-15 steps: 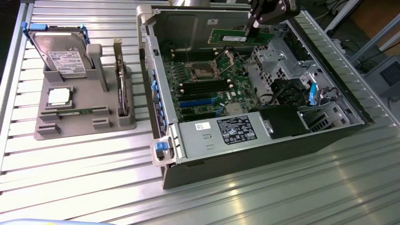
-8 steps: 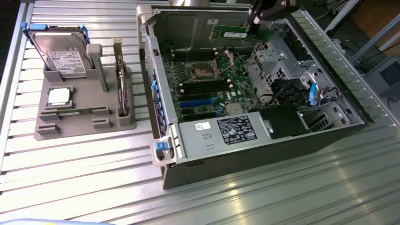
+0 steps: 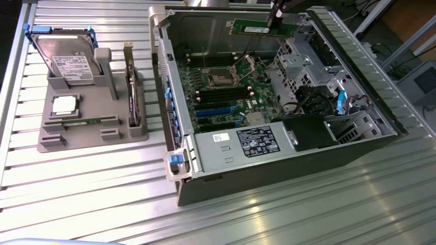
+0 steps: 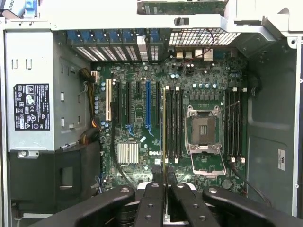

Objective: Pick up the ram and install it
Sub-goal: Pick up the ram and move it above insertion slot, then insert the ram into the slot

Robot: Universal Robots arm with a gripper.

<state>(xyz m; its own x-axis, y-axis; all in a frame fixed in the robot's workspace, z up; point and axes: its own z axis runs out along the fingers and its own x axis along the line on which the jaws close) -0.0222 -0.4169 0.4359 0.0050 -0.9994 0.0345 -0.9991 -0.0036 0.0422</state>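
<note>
**Exterior view.** Bright, even light falls from above. The ribbed metal counter (image 3: 307,204) returns broad pale glare, strongest toward the exterior view's left. The grey holder (image 3: 89,117) throws only a short, soft shadow. The inside of the computer case (image 3: 272,173) lies darker than its surroundings, deepest around the black shroud (image 3: 310,130).

**Wrist view.** The motherboard (image 4: 142,137) is evenly lit. The pale rim (image 4: 118,21) of the case is nearly washed out. The pincer (image 4: 164,176) reads as a dark mass with small glints on its screws. The ram (image 4: 164,123), seen edge-on, carries a thin yellowish highlight.
</note>
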